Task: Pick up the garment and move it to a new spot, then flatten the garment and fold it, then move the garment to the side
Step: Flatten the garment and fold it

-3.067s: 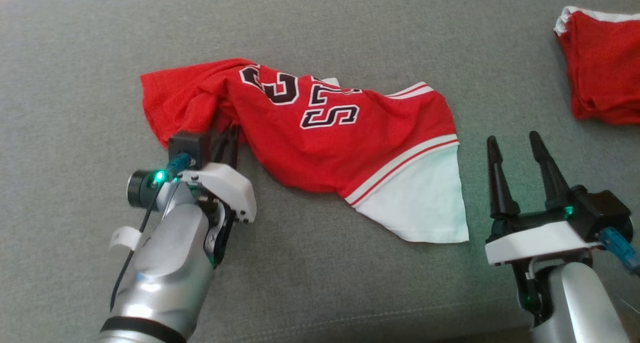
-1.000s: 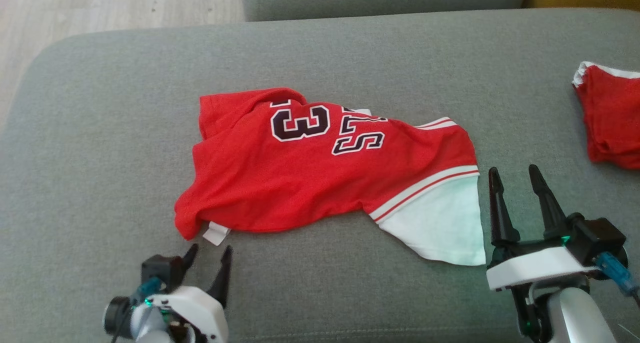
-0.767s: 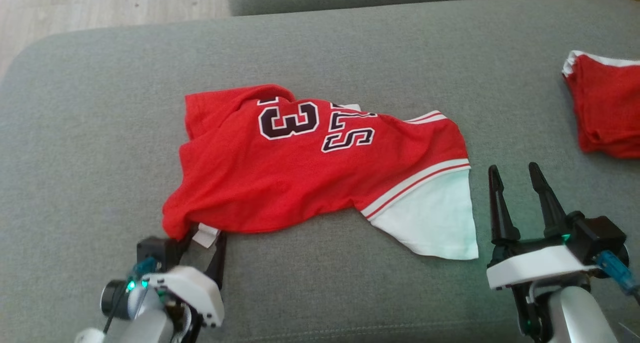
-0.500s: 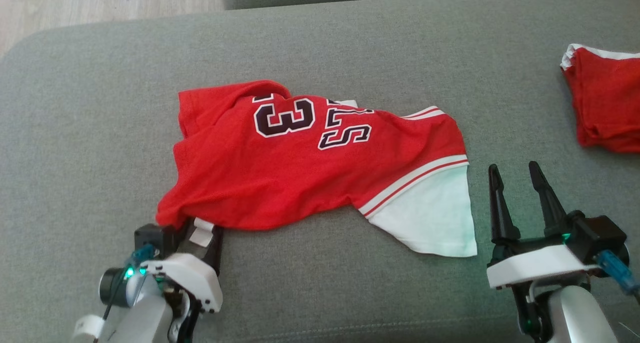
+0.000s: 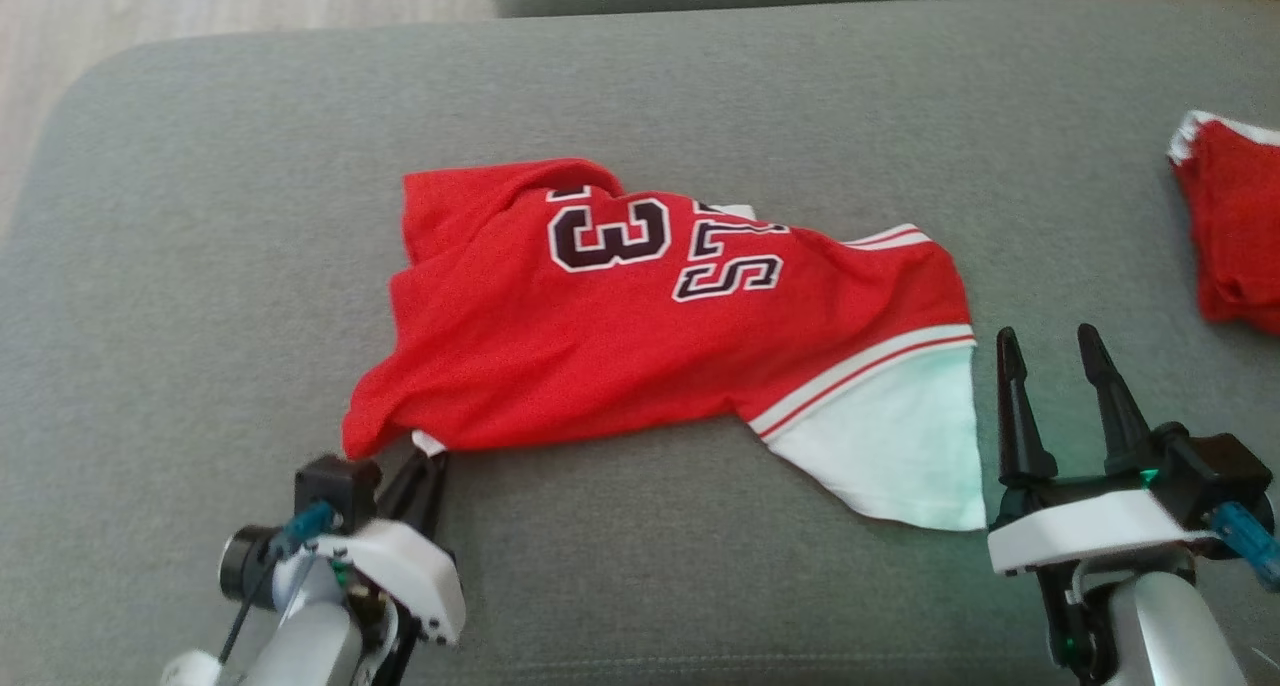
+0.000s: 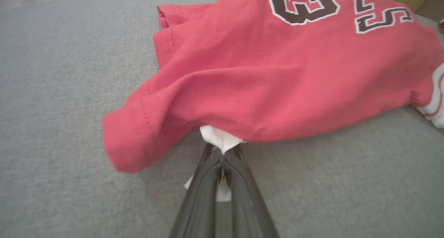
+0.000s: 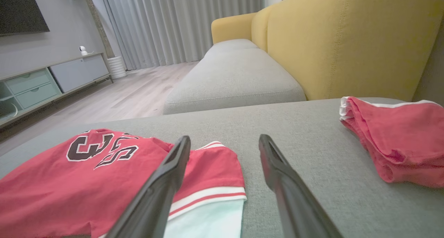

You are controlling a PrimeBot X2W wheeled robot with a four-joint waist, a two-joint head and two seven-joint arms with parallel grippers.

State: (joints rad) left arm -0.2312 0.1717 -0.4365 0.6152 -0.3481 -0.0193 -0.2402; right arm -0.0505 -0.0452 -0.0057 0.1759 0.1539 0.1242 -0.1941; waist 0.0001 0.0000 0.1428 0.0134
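The red garment [image 5: 640, 336] lies crumpled in the middle of the grey sofa cushion [image 5: 200, 266], with its white part turned toward the robot's right side. Its print is hard to read: a fold at the top covers a part of the dark figures, and the letters beside them are cut by another crease.

At the near left corner a small white tag [image 6: 220, 141] comes out from under the red hem; most of it sticks out from the cloth. The left gripper [image 5: 425, 458] is pressed together on this tag, with a bit of white showing between the dark fingers. The right gripper [image 5: 1045, 334] stands spread, with nothing between its fingers, just beside the white edge of the garment and not touching it.

Well apart to the right lies a second red cloth [image 5: 1235, 236], cut off by the edge of the head view.

Half a second before, the left fingers stood apart on both sides of the tag; now they pinch it. The garment lies as it did.
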